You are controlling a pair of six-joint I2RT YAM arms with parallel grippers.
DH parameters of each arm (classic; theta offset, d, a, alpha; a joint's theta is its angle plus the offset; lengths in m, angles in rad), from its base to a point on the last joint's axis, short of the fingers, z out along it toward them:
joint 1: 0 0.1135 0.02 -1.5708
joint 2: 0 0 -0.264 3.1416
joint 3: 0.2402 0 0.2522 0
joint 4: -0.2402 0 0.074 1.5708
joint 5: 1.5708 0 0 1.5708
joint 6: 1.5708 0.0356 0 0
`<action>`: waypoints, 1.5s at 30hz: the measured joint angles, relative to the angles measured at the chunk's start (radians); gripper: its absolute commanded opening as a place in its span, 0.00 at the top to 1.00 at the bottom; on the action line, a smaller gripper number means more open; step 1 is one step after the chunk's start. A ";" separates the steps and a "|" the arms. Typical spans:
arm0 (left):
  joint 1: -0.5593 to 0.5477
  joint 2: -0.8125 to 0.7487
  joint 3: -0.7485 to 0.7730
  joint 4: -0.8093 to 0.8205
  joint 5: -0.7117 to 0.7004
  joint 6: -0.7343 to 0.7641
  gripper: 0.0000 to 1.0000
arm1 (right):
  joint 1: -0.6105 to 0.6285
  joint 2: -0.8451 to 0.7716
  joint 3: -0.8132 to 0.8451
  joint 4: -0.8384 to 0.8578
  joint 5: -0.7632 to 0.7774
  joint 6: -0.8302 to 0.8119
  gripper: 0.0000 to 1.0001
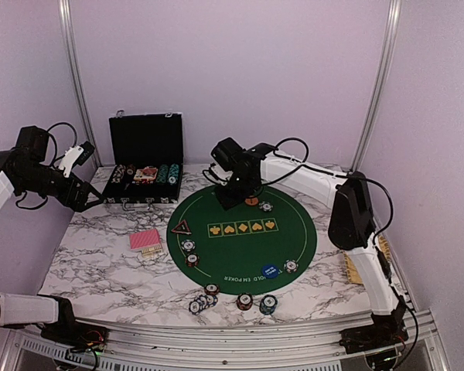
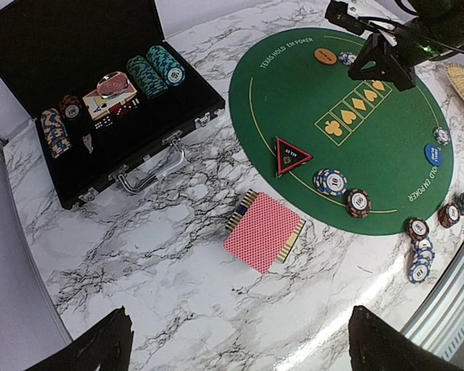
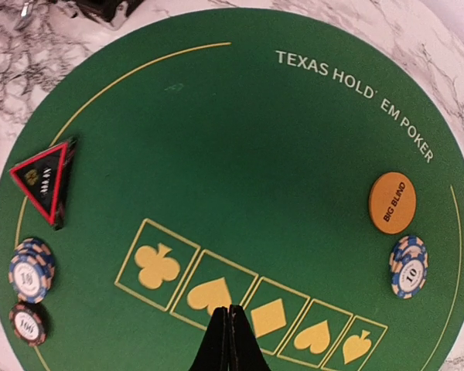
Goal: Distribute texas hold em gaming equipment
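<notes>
Right wrist shows my right fingers [image 3: 218,348] clenched on nothing, orange BIG BLIND button [image 3: 392,202] lying beside a blue-striped chip stack [image 3: 409,267]; left fingers [image 2: 100,346] splayed.

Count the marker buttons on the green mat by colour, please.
Orange round button: 1
Blue round button: 1
Black triangular button: 1
Total: 3
</notes>
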 measured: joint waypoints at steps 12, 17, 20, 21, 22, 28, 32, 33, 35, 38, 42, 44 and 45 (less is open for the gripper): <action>0.000 0.000 0.000 -0.002 0.003 0.010 0.01 | -0.037 0.047 -0.135 0.056 0.002 0.007 0.49; 0.000 0.000 0.000 -0.008 0.011 0.011 0.01 | 0.080 -0.115 -0.368 0.094 -0.003 0.016 0.26; 0.000 -0.001 0.000 -0.010 0.011 0.011 0.01 | 0.156 -0.238 -0.486 0.118 -0.033 0.049 0.19; 0.000 -0.002 0.000 -0.010 0.011 0.011 0.01 | 0.181 -0.282 -0.526 0.131 -0.050 0.066 0.18; 0.000 -0.004 0.000 -0.010 0.011 0.011 0.01 | 0.204 -0.321 -0.562 0.141 -0.068 0.082 0.16; 0.000 -0.011 0.000 -0.011 0.017 0.011 0.01 | 0.263 -0.408 -0.679 0.194 -0.150 0.201 0.10; 0.000 -0.012 0.000 -0.011 0.018 0.011 0.01 | 0.292 -0.356 -0.677 0.205 -0.154 0.249 0.09; 0.000 -0.012 0.000 -0.011 0.018 0.011 0.01 | 0.300 -0.340 -0.675 0.206 -0.154 0.257 0.09; 0.000 -0.014 0.000 -0.011 0.018 0.011 0.01 | 0.314 -0.307 -0.660 0.206 -0.154 0.267 0.09; 0.000 -0.017 0.000 -0.011 0.018 0.013 0.01 | 0.331 -0.259 -0.628 0.205 -0.154 0.282 0.09; 0.000 -0.018 0.000 -0.011 0.018 0.016 0.01 | 0.345 -0.230 -0.600 0.201 -0.148 0.290 0.09; 0.000 -0.018 0.000 -0.011 0.018 0.018 0.01 | 0.349 -0.222 -0.590 0.197 -0.133 0.292 0.11; 0.000 -0.018 0.000 -0.011 0.018 0.018 0.01 | 0.351 -0.217 -0.585 0.193 -0.123 0.294 0.12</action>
